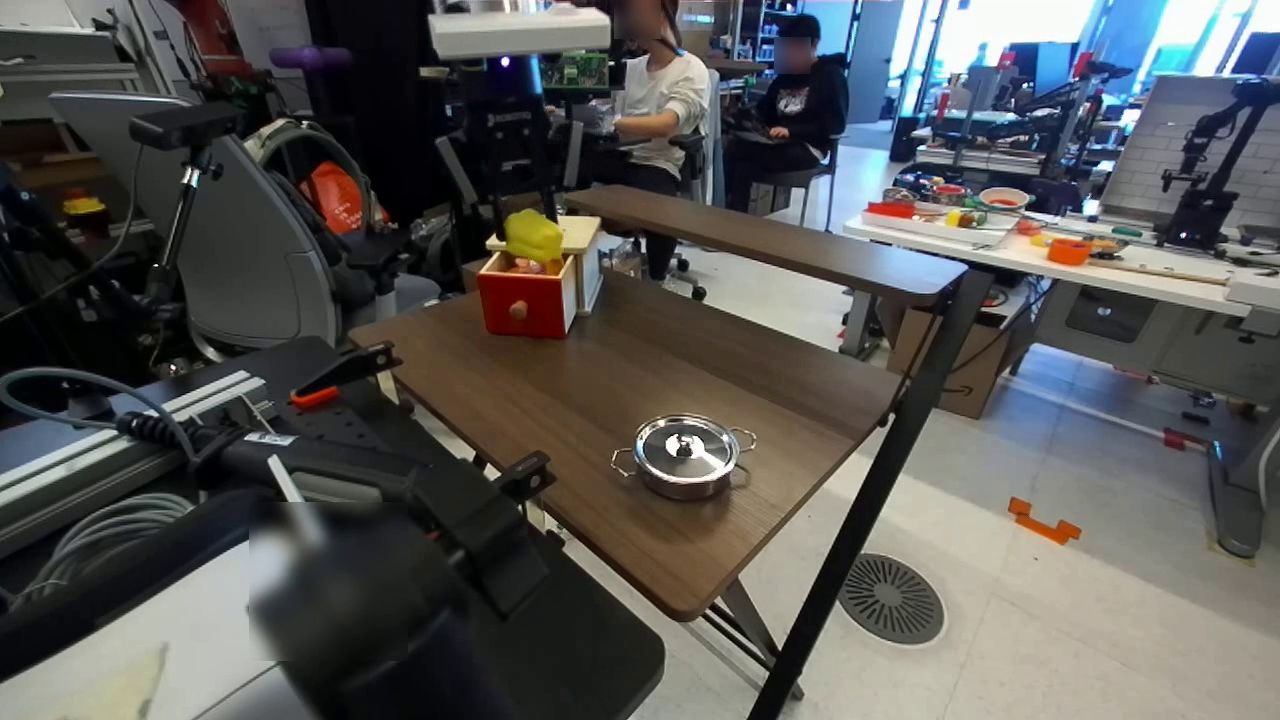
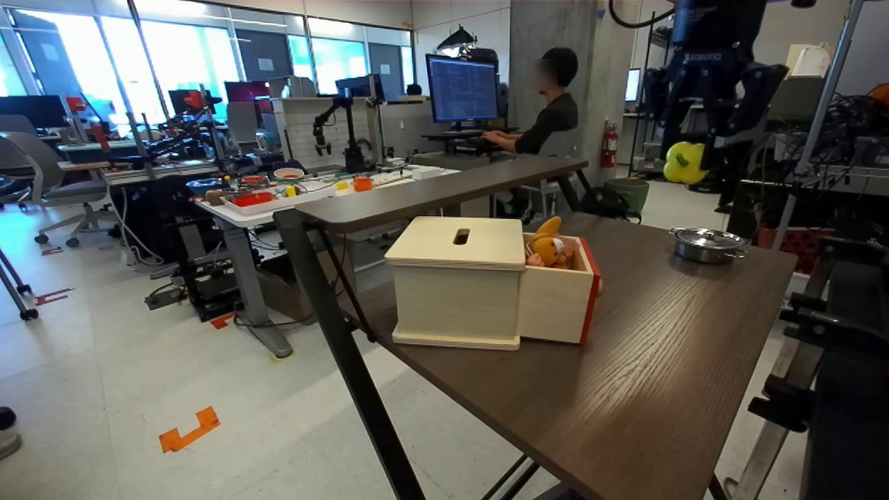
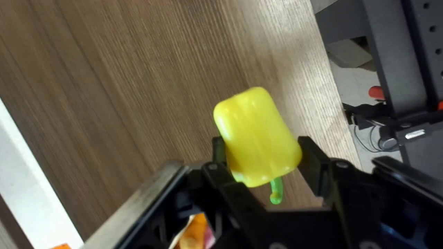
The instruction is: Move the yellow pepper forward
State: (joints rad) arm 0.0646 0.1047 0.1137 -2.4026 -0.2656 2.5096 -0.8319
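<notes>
In an exterior view, has nearest a lidded silver pot (image 1: 686, 468) on the brown bench (image 1: 580, 385). From there, toward eleven o'clock, pinches the yellow pepper (image 1: 534, 236) in the end effector (image 3: 261, 152), above the bench. Beyond, also toward eleven o'clock, shows a wooden box (image 1: 588, 270) with a protruding red-fronted drawer (image 1: 545, 305), holding an orange toy (image 2: 547, 251) inside. Farthest, at twelve to one o'clock from mid-view, has two seated people (image 1: 668, 115).

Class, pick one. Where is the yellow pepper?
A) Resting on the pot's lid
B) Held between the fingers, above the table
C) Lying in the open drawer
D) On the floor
B: in the wrist view the fingers hold the yellow pepper, and in an exterior view it hangs above the table.
</notes>
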